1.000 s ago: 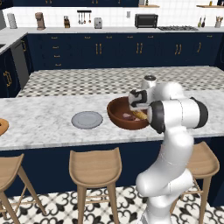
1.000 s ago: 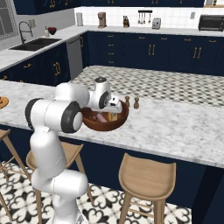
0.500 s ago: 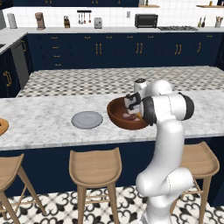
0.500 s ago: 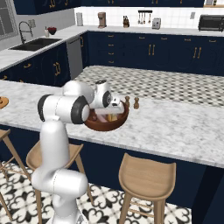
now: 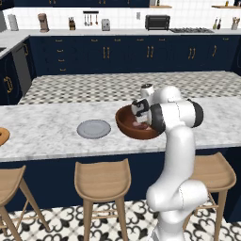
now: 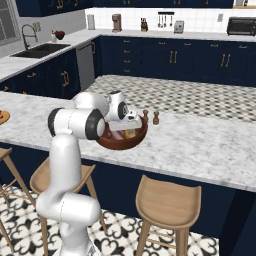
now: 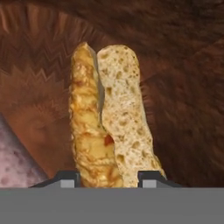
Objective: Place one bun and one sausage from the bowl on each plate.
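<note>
Reaching down into the large round dark reddish-brown wooden bowl, the claw has its two small dark finger tips standing on either side of the near end of a golden-yellow oblong split bun, one tip by the crusty half and the other by the pale, porous cut half; the tips sit right at the bun's sides, but whether they truly clamp it cannot be told from the hand view. The bun lies against the bowl's grained inner wall, stretching away from the claw. At the lower left of the hand view a pinkish, mottled sausage lies in the bowl just beside the bun. From the left base view the white arm bends over the bowl's right rim, with the claw low inside it and pinkish contents showing on the bowl's floor. The bowl rests on the white marbled table. To the bowl's left, near but apart, lies the flat round plain grey plate, bare. Well apart, at the table's far left edge, the flat orange-tan wooden plate peeks in. In the right base view, two small dark brown shakers stand just behind the bowl.
</note>
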